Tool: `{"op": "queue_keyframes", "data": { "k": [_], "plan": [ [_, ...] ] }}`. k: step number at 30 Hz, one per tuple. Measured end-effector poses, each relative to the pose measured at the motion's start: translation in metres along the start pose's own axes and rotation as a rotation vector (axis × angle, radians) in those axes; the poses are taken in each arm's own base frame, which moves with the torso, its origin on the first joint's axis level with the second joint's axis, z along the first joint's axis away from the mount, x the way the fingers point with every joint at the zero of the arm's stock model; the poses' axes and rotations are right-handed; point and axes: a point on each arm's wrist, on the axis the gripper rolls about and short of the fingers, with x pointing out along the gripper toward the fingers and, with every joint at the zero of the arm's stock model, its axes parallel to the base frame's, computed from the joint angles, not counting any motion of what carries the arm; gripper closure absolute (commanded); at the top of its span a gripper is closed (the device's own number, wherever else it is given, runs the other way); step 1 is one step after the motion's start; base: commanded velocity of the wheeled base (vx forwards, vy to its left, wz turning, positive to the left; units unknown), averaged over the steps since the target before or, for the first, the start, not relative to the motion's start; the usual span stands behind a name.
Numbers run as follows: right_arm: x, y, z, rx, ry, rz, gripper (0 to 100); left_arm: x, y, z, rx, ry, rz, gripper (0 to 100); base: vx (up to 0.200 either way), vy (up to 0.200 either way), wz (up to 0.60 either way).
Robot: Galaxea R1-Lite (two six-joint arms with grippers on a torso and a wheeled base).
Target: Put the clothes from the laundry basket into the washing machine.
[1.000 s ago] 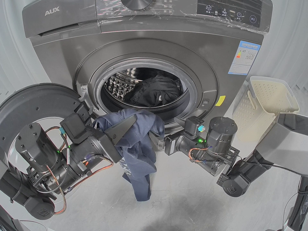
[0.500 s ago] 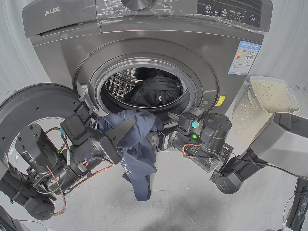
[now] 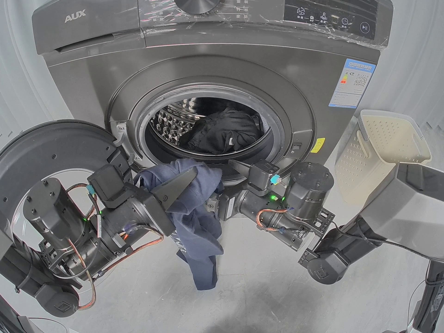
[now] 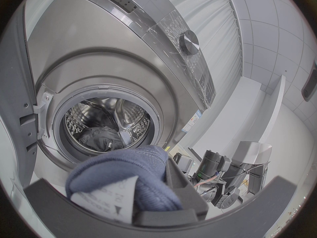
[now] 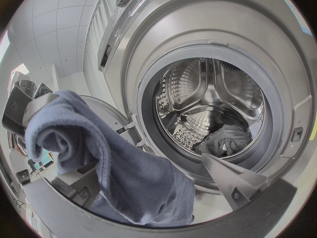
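In the air before the washing machine [image 3: 208, 65], left gripper [image 3: 182, 183] jaws clamp a blue garment [image 3: 199, 227]; right gripper [image 3: 212, 204] jaws gape.

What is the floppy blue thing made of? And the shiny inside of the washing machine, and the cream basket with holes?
The dark blue floppy garment looks like soft knitted fabric, maybe cotton: it is matte and it droops and folds. The shiny round drum looks like polished steel: it mirrors light and has punched holes. The cream perforated laundry basket seems to be stiff, matte plastic.
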Motion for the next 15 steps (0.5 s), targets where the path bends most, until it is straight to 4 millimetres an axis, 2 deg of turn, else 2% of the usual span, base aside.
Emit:
{"op": "queue_keyframes", "data": {
  "k": [2, 3, 10, 15],
  "plan": [
    [0.0026, 0.0025, -0.0008, 0.001, -0.01, 0.008, 0, -0.0004, -0.0003, -0.0002, -0.001, 0.002, -0.002, 100, 0.0, 0.0, 0.0],
    [0.0037, 0.0037, -0.0011, 0.001, -0.014, 0.011, 100, -0.0007, -0.0003, -0.0004, -0.001, 0.003, -0.002, 100, 0.0, 0.0, 0.0],
    [0.0055, 0.009, -0.0014, 0.003, -0.025, 0.026, 100, -0.0011, -0.0001, -0.0017, -0.003, 0.009, -0.001, 100, 0.0, 0.0, 0.0],
    [-0.0022, 0.0106, 0.0055, 0.004, -0.025, 0.03, 100, -0.001, 0.001, -0.0037, -0.002, 0.017, 0.003, 100, 0.0, 0.0, 0.0]
  ]
}}
